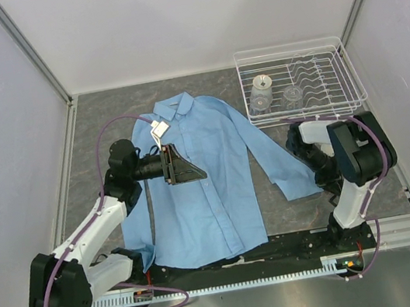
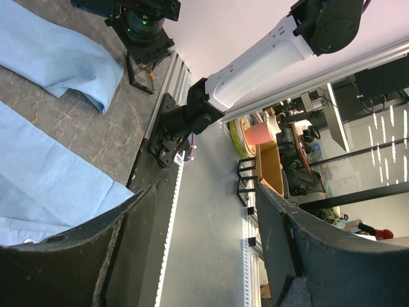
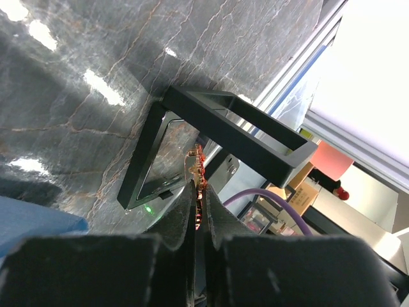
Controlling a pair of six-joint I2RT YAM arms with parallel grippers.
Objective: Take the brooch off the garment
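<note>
The brooch [image 3: 197, 167] is seen pinched between the nearly closed fingers [image 3: 176, 217] of the right gripper [image 3: 199, 192], over the grey counter [image 3: 77, 96] and off the light blue shirt [image 1: 213, 199], which is spread flat. Only its orange-red edge can be made out. From overhead, these fingers are hidden beneath the right arm [image 1: 354, 148]. The left gripper [image 1: 184, 169] is poised wide open over the shirt's chest.

garment [image 1: 201, 178]: plain light blue. brooch [image 3: 199, 174]: orange-red. desk [image 1: 96, 116]: dark grey marble pattern, pale veins. rack [image 1: 289, 46]: clear, whitish wire. right pincer [image 3: 199, 192], left pincer [image 2: 204, 192]: black. left arm [image 1: 96, 231], right arm [image 1: 351, 204]: white and black, purple cables [image 1: 102, 151].
</note>
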